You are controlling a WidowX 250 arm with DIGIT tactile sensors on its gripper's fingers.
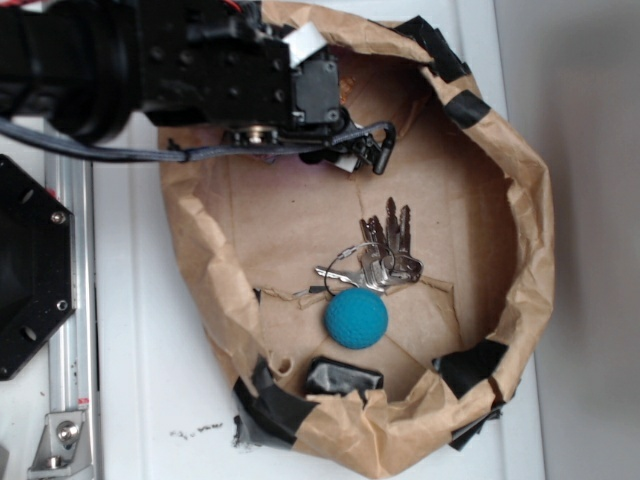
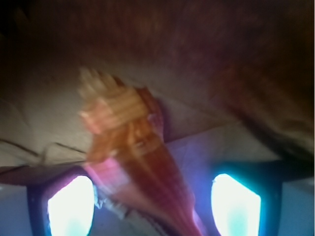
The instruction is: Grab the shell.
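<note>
**me:** Wrist view is blurry as heck, but the shell (image 2: pixel 130 147) is right there between the two glowing fingertips (image 2: pixel 71 206), ridged wide end pointing away from the camera, thin tail running down toward the lens. It's lying on the brown paper floor of the basket (image 1: pixel 520 250), close up to the paper wall at the top edge. From the exterior view you can barely see the shell, since the arm and gripper (image 1: pixel 350 150) sit right over that spot near the top rim.

**other guy:** So is it grabbed or not?

**me:** Don't think so yet. The pincer looks spread, pads well out to either side of the shell with gaps showing, so I'd call it released and straddling. I read this as the tail end of the approach, just before the squeeze.

**other guy:** What's next then?

**me:** My guess: settle a touch lower so the pads bracket the thick middle and not the skinny tail, then close gently. It's tapered and probably slick, so it could squirt out if I pinch too far toward the point. The keys (image 1: pixel 385 255) and the teal ball (image 1: pixel 355 318) are well apart, down toward the middle and bottom of the basket, so no worry about snagging those.
</note>
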